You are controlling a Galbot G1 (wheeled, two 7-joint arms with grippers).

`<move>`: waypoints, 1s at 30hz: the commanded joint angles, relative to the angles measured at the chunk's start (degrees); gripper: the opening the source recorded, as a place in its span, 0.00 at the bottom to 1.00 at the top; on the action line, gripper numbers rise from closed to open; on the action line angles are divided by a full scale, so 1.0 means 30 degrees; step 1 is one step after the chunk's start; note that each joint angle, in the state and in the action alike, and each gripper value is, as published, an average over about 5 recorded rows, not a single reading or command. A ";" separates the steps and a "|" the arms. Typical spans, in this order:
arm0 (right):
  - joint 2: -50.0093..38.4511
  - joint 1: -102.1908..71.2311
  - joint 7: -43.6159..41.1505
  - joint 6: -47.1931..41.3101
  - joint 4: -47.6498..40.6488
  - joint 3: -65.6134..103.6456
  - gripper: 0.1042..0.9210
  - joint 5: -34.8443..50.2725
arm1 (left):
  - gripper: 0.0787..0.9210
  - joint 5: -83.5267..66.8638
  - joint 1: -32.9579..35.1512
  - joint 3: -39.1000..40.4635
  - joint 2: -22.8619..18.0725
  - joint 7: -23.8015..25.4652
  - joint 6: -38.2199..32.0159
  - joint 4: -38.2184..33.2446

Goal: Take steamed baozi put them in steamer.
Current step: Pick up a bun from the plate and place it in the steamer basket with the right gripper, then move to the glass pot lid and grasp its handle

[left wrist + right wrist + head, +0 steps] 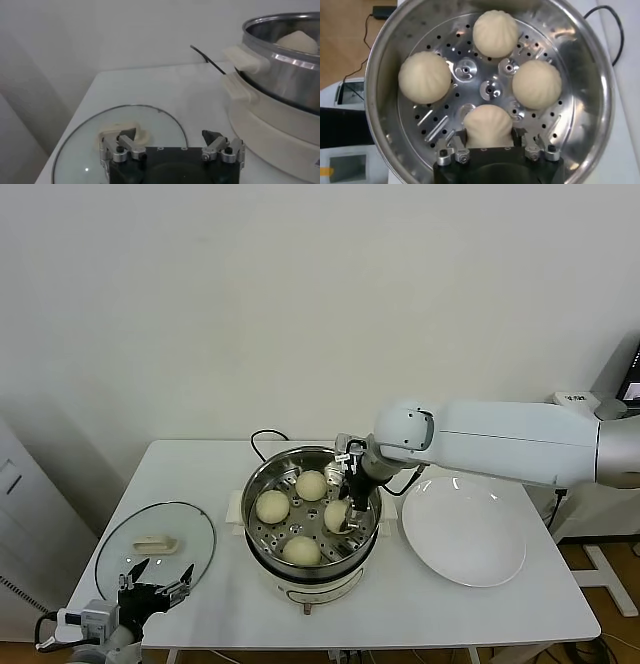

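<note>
Four pale, pleated baozi [488,125] sit spaced on the perforated tray inside the shiny steamer [262,484], mid-surface. The right tool [349,517] straddles the right-hand bun, fingers parted beside it, close to the steel wall. The left tool [155,578] hangs wide open over the glass lid [195,529] at the near left edge.

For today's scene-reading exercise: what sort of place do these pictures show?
Probably a robot test room staged as a kitchen, not a real one: an electric steamer holding baozi, a glass lid and white plate on a plain white table against a bare wall.
</note>
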 commanded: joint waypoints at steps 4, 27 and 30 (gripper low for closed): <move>-0.1357 0.0620 -0.0768 -0.0049 -0.0320 0.2159 0.87 0.0447 | 0.88 0.0010 0.0034 -0.0059 -0.0025 0.0000 -0.0003 -0.0138; -0.9062 -1.6370 1.0404 0.8886 -0.0659 2.1934 0.88 0.2009 | 0.88 -0.0127 -0.0796 -0.0299 -0.0253 -0.0241 -0.0090 -0.0060; -0.8189 -2.0382 1.1480 1.0052 -0.0573 2.5667 0.88 0.1253 | 0.88 -0.0100 -0.0805 -0.0351 -0.0236 -0.0236 -0.0185 -0.0063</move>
